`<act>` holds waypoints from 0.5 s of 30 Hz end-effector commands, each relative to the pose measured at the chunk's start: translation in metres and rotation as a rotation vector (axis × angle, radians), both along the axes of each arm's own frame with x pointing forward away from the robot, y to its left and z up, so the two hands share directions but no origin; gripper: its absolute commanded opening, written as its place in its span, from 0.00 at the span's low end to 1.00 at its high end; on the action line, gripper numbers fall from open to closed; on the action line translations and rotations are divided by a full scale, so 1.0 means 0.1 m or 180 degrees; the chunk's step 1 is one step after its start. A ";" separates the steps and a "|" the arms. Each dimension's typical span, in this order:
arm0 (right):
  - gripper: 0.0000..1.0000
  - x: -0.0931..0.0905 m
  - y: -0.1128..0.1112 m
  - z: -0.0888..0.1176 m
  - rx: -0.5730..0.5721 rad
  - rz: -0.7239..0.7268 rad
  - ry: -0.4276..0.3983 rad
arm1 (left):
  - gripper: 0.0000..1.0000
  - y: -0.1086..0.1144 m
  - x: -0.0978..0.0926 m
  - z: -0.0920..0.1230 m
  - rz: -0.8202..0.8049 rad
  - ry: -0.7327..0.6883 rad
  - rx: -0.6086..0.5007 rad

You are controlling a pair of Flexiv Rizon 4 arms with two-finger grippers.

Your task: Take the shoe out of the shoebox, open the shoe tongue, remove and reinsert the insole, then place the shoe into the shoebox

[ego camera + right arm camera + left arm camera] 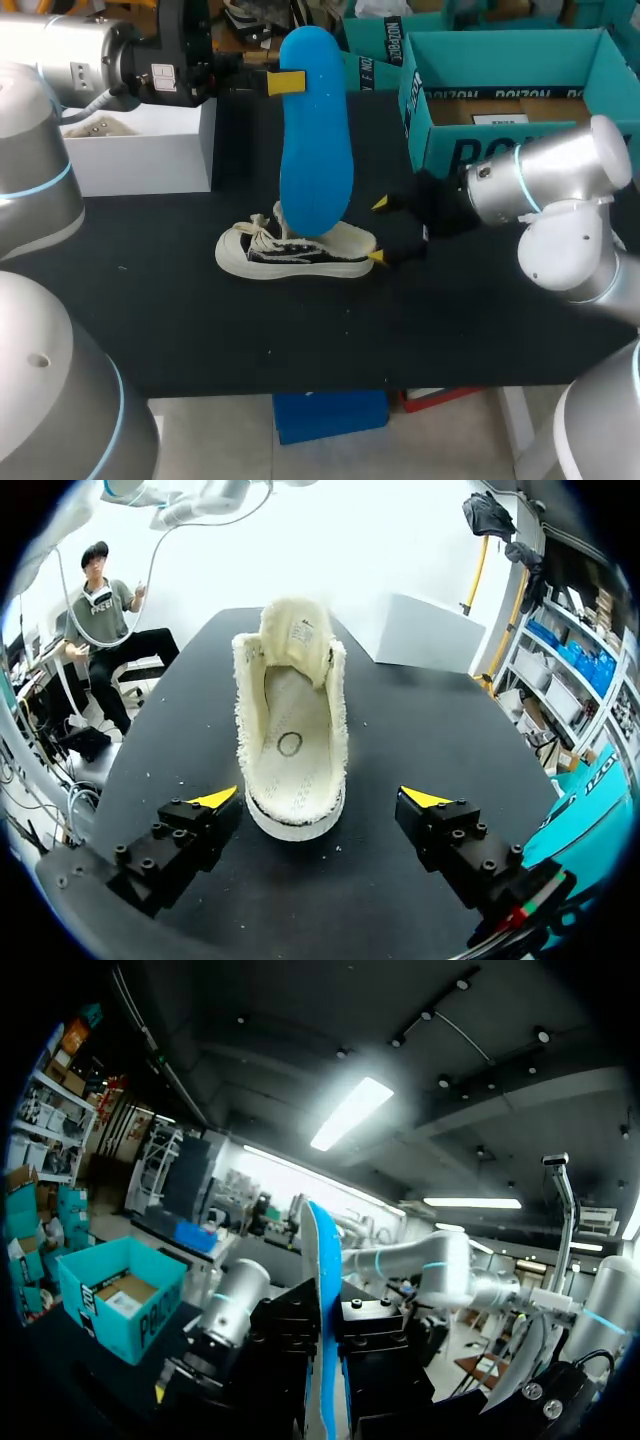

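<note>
Two fingers of the left gripper (292, 82) clamp the blue insole (315, 160) near its top. It hangs upright, long axis 12 to 6. The shoe (295, 252) lies on the table (180, 320) at 6 o'clock from that gripper, long axis 3 to 9, toe at 9. The right gripper (380, 230) stands spread and empty at 3, nearer the heel. Reinserting likely means lowering toward 6, front end tipped toward 9.

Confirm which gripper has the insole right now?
The left gripper: shut on the blue insole, held upright over the shoe. The right gripper is open and empty, at the shoe's heel.
</note>
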State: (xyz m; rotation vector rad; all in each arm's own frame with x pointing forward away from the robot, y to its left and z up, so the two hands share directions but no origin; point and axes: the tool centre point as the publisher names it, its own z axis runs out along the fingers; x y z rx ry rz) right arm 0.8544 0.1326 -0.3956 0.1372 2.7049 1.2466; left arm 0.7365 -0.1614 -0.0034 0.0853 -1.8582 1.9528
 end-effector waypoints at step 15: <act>1.00 0.04 0.02 -0.07 0.0239 0.0060 -0.0001 | 0.00 -0.01 -0.01 -0.01 0.0016 -0.0003 0.0000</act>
